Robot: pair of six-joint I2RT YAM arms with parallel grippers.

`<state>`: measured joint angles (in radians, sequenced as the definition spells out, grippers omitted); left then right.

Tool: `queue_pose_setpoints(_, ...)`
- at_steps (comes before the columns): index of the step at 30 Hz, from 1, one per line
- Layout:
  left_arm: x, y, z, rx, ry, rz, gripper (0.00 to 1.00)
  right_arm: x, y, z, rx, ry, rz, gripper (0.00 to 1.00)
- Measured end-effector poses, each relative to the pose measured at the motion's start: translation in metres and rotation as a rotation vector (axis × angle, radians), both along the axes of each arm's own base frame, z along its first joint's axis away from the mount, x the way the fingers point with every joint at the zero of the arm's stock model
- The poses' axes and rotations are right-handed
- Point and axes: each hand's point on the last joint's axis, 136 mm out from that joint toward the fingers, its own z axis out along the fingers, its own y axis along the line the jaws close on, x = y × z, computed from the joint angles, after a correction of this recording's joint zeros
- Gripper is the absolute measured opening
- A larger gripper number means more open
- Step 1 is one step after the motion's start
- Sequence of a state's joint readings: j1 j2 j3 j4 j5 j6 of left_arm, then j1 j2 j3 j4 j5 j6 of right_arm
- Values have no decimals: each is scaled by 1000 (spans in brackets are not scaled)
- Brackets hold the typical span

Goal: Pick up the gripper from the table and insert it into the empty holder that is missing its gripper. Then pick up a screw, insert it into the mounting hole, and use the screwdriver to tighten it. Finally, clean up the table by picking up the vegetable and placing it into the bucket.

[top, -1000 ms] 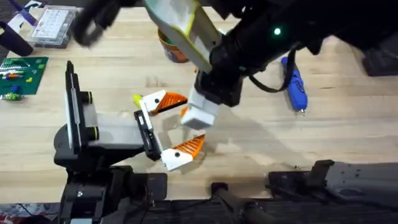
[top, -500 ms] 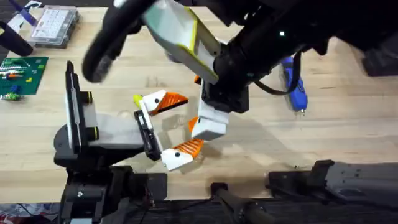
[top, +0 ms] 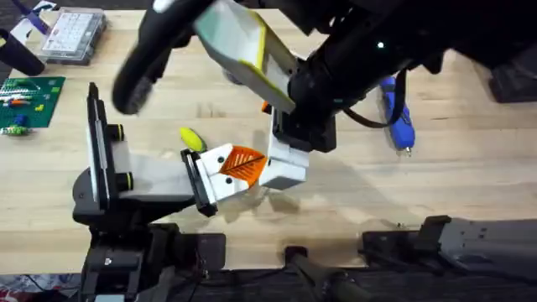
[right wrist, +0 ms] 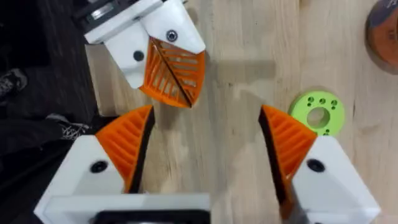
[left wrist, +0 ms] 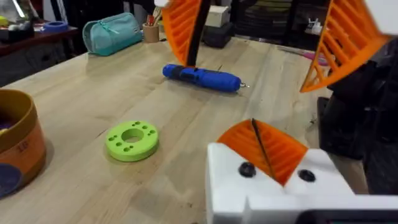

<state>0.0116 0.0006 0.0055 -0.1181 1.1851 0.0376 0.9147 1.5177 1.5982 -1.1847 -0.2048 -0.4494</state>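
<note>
Right claw [right wrist: 205, 155] open above holder's closed orange gripper [right wrist: 174, 71]

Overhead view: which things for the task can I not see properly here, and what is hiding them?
- Screwdriver: its far end is covered by the dark arm.
- Bucket: the same arm covers it overhead. In the left wrist view the picture's edge cuts it, and its contents are unclear.
- Clear box: too small to tell if screws are inside.
- Gripper: too small to tell if its hole has a screw.
</note>
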Motion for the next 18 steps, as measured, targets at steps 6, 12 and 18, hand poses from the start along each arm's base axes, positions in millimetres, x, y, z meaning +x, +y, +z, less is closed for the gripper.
queue_pose_setpoints(6, 0, 0, 0, 0, 0, 0, 13, 20, -12, 1, 8, 19, -103, 998)
queue_pose_setpoints(12, 0, 0, 0, 0, 0, 0, 13, 61, -46, 0, 9, 43, -318, 998)
queue_pose_setpoints(18, 0, 0, 0, 0, 0, 0, 13, 101, -102, -5, -42, 46, -605, 998)
